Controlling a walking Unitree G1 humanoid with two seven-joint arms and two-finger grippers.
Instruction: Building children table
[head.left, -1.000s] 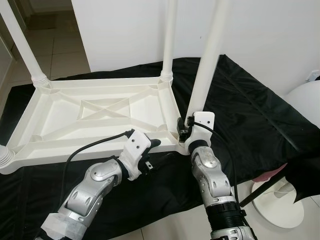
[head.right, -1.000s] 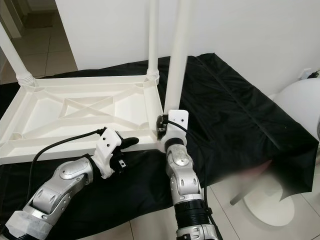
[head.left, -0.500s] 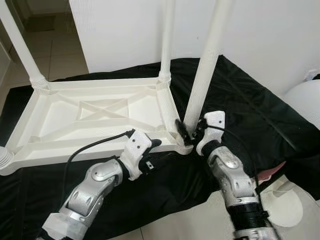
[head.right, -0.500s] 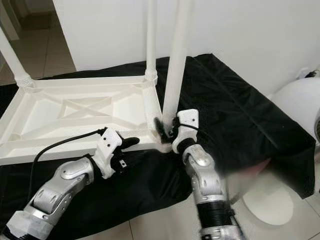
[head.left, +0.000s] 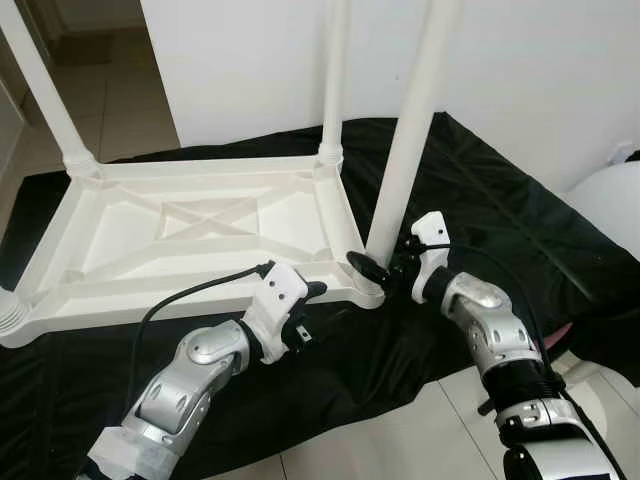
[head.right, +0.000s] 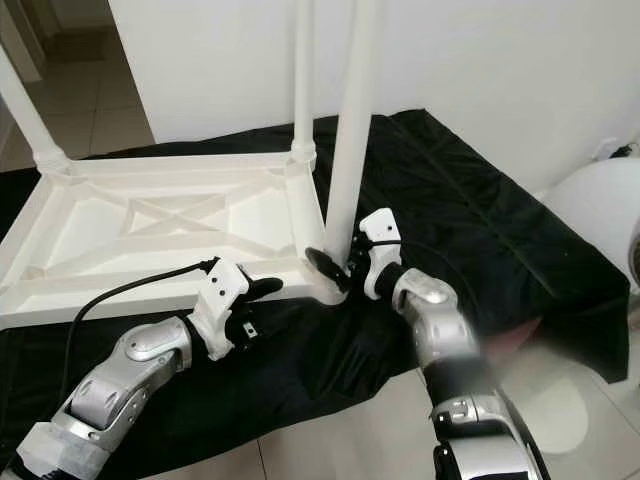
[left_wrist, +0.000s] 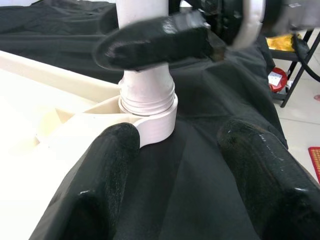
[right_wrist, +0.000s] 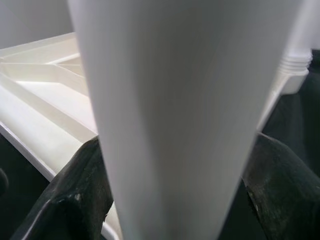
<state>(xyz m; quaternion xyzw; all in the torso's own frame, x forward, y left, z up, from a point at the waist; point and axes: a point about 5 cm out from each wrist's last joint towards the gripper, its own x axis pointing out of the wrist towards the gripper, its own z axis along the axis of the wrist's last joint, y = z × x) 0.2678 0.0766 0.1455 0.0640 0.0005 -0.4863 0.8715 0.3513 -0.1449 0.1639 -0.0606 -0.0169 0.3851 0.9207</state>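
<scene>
Here I am clasping the upright table leg (head.left: 405, 150) in my right gripper (head.left: 378, 268) just above its corner socket, while my left gripper (head.left: 312, 291), fingers spread, is hovering beside the upturned tabletop (head.left: 190, 225).

A black cloth (head.left: 480, 200) is spread over a work table above the pale tiled floor (head.left: 400, 440). On the cloth lies the white plastic table (head.left: 190, 235), upside down, its legs pointing up.
</scene>
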